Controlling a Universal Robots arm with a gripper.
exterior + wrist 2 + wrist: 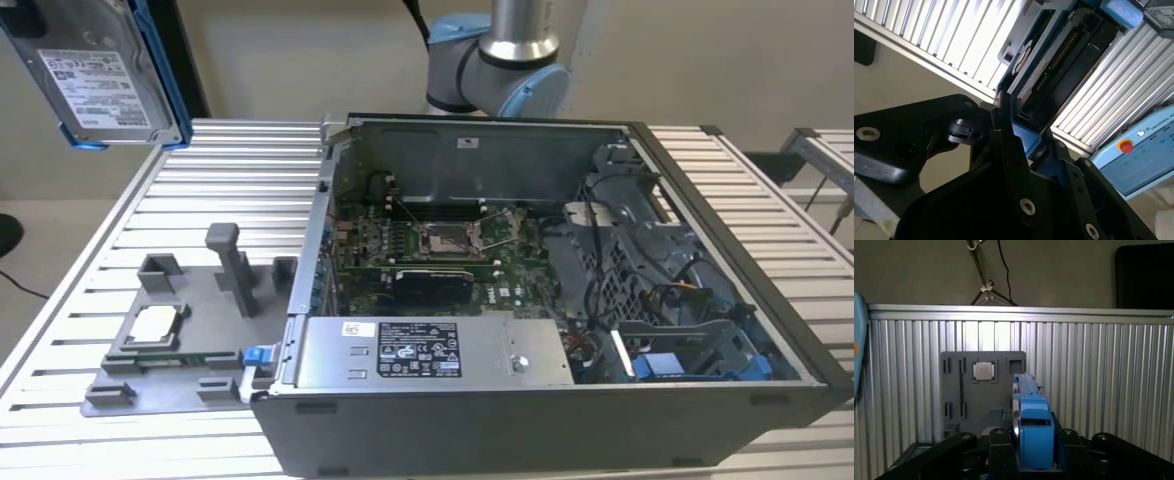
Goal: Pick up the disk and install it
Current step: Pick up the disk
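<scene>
Ribbed bench (200, 200); open computer case (534, 430) centre-right in exterior view, grey fixture tray (134, 395) on its left. Disk (100, 75) aloft at far left, well apart from case, long axis running straight out from jaws. Jaws clamped on disk's blue bracket (1034, 430)

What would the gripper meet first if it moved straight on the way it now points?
Probably the grey fixture plate on the ribbed table. The disk, held in the gripper, sticks out ahead and would touch it first. How far off the plate lies is unclear.
</scene>
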